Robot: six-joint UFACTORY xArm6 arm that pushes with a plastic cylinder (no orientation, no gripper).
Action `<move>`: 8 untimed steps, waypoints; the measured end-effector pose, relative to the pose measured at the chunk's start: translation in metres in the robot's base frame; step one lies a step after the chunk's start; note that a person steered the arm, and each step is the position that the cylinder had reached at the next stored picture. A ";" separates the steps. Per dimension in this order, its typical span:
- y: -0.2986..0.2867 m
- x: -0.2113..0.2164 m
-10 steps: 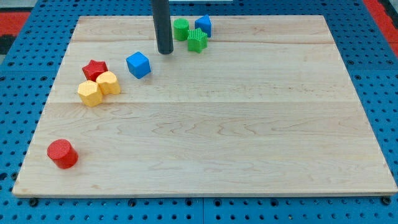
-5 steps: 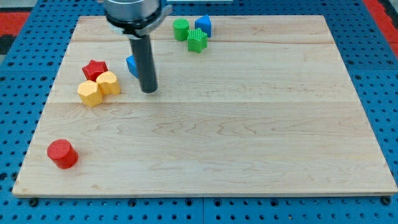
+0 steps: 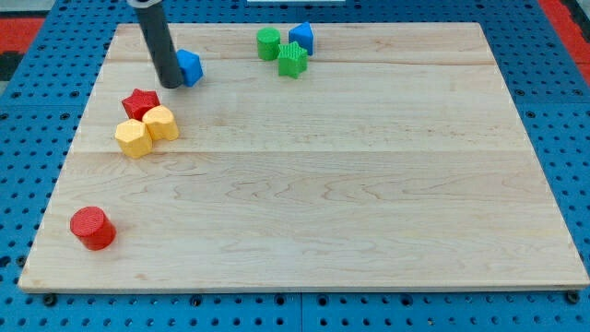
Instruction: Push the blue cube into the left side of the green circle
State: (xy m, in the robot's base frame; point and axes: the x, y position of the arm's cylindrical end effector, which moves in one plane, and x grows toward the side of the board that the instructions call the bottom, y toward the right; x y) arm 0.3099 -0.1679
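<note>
Tip (image 3: 171, 85) (bare rod, no pincer to open/shut) touching left side of blue cube (image 3: 190, 67) near board's top left; best pushed steadily twd view's right & slightly up, straight at left of green circle (image 3: 268, 42), w/o glancing off.

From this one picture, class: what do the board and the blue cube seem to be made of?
Board: looks like pale wood, smooth and slightly glossy; grain lines and plank seams show.
Blue cube, just right of my tip: probably plastic, possibly painted wood; uniform saturated colour, matte faces, no grain.
</note>
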 end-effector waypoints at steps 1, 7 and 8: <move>-0.023 -0.007; -0.026 -0.012; 0.000 -0.012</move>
State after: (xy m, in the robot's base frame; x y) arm 0.2981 -0.1682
